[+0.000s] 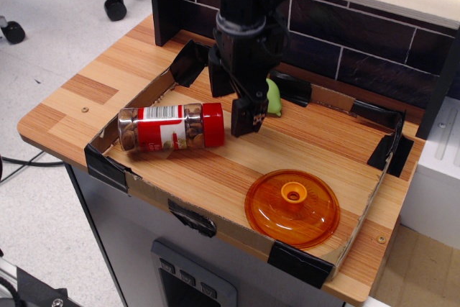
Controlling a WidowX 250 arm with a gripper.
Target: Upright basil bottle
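The basil bottle [171, 127] lies on its side at the left of the shallow cardboard tray [215, 217]. It is a clear jar with brownish contents and a red-and-white label, and its red cap points right. My black gripper [230, 100] hangs just right of and behind the cap, with its jaws open and empty. One finger [244, 116] reaches down close beside the cap; the other finger [215, 80] is behind it. I cannot tell whether either finger touches the bottle.
A green pear [274, 98] sits right behind the gripper, partly hidden by it. An orange dome lid [292, 208] lies at the tray's front right. A dark brick-pattern wall [359, 48] runs along the back, and a white unit [438, 170] stands to the right.
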